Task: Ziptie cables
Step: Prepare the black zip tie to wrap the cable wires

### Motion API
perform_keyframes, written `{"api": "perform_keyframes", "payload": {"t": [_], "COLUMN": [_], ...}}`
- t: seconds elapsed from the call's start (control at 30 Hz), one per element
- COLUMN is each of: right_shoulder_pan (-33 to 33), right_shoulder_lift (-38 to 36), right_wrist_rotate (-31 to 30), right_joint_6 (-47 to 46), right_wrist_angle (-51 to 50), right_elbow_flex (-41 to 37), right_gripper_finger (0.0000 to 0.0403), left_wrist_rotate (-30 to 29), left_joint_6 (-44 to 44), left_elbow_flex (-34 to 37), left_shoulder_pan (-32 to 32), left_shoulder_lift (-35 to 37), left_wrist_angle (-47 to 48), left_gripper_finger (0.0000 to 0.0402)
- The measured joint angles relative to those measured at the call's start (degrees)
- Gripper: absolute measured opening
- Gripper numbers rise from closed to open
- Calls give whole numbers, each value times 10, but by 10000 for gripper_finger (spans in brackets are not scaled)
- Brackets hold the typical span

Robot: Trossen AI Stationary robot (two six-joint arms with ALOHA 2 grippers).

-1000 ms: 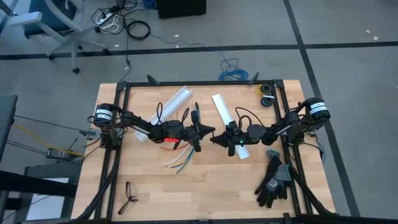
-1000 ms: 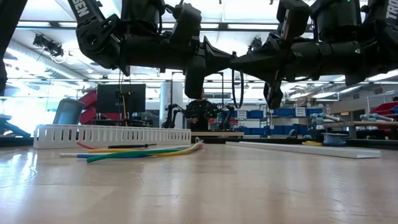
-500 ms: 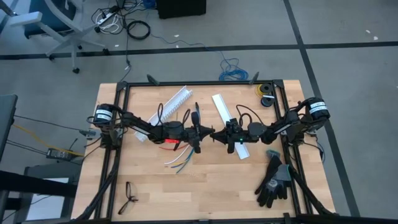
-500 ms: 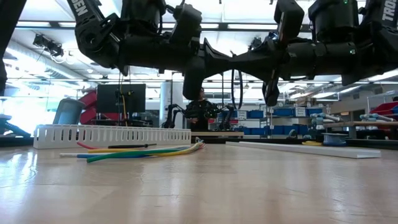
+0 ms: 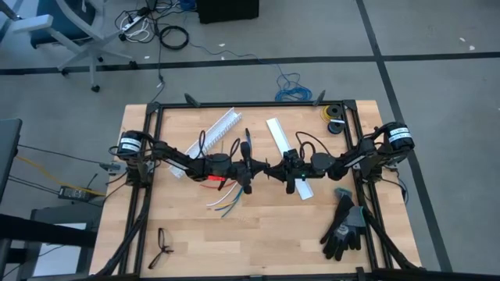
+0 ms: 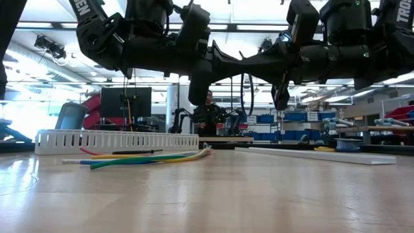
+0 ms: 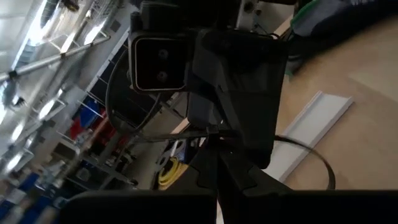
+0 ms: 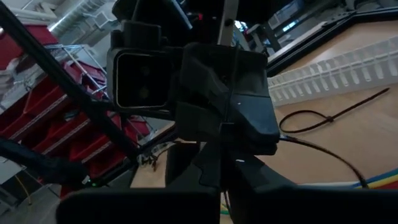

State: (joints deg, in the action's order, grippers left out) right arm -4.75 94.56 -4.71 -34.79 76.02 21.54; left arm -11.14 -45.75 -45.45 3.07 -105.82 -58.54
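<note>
Right, from where I sit the whole thing turns on height: both claws are up in the air, tip to tip over the middle of the worktop, and the cables lie flat on the wood beneath and to the left-arm side of that meeting point.

Nearest to me in the low view is bare worktop. Past it the cables stretch out loose, their long axis running roughly across the worktop in that view. From overhead their free ends fan toward the front edge, and the joined end is tucked under the left arm.

The left claw has its fingers pressed together, and so does the right claw. Something thin seems pinched between them where they meet, but I cannot make out what it is.

I judge the left arm the nearer one to the cables, since they lie almost directly below its wrist. Behind the cables sits a white slotted channel, with the room beyond.
</note>
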Motion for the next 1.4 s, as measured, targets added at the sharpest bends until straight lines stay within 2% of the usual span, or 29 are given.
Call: {"api": "perform_keyframes", "payload": {"t": [0.27,0.47,0.7,0.87,1.0,1.27,1.4], "right_shoulder_pan": [1,2,3,9,20,37,38], "right_shoulder_lift": [0,0,0,0,0,0,0], "right_wrist_rotate": [0,62,97,99,99,108,109], "right_joint_6": [37,72,76,79,60,51,65], "right_wrist_angle": [-11,-11,-12,-11,-14,-94,-89], "right_elbow_flex": [0,0,-3,-3,8,50,58], "right_gripper_finger": [73,106,111,111,111,111,110], "left_wrist_rotate": [-2,-7,-3,45,79,84,84], "left_joint_6": [102,114,145,211,211,207,206], "left_elbow_flex": [0,2,48,75,75,59,51], "left_shoulder_pan": [-5,-5,-5,-5,-5,-4,-4], "left_shoulder_lift": [0,0,26,47,46,45,45], "left_wrist_angle": [0,21,10,9,9,34,53], "left_gripper_finger": [1,1,1,1,1,1,1]}}
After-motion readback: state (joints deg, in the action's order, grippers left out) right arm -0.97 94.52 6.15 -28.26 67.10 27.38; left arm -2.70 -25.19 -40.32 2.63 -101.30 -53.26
